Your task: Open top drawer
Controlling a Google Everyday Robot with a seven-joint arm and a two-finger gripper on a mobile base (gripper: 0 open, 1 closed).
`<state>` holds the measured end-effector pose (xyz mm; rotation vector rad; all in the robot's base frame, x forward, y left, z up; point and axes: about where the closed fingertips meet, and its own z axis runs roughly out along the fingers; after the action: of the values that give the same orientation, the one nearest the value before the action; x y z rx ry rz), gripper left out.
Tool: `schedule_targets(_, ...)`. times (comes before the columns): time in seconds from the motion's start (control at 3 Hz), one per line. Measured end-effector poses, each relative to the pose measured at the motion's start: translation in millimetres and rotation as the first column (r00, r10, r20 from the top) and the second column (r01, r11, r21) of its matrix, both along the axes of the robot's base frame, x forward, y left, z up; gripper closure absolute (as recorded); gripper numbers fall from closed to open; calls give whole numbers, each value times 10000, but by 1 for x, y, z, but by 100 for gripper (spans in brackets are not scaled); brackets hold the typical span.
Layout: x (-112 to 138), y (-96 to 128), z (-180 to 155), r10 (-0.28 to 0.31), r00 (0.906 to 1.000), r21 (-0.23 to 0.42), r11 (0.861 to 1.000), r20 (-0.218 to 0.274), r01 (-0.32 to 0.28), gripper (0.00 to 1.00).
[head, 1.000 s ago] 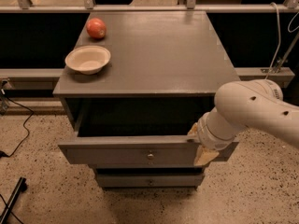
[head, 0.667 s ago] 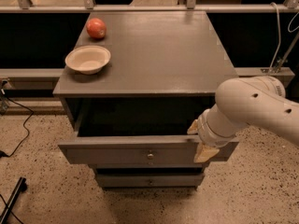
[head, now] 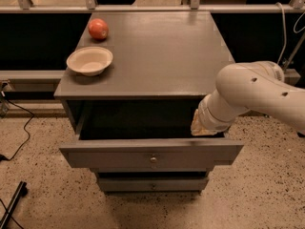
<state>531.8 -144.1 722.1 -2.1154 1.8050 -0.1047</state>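
Observation:
The top drawer [head: 119,154] is grey with a small brass knob [head: 153,160] mid-front. It stands pulled well out of the grey cabinet [head: 157,46], and its dark inside shows. My gripper [head: 204,126] is at the end of the white arm [head: 257,92]. It sits at the drawer's right end, just above and behind the top edge of the front panel. Only its tan end shows; the rest is hidden by the wrist. A lower drawer [head: 152,184] with its own knob shows underneath.
A cream bowl [head: 89,61] and a red apple [head: 98,28] sit on the cabinet top at the left. A railing and dark panels run behind. Black cables [head: 14,147] lie on the speckled floor at the left.
My gripper has lifted from in front of the drawer's right front face to just above its top edge. The drawer stays pulled out as before.

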Motion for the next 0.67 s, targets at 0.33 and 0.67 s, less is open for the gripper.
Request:
schedule_targets(0.33, 20, 4, -4, 80, 10000, 61, 9999, 23, -80, 70)
schedule_targets(0.67, 29, 8, -25, 53, 9995, 153, 9999, -314, -49, 78)
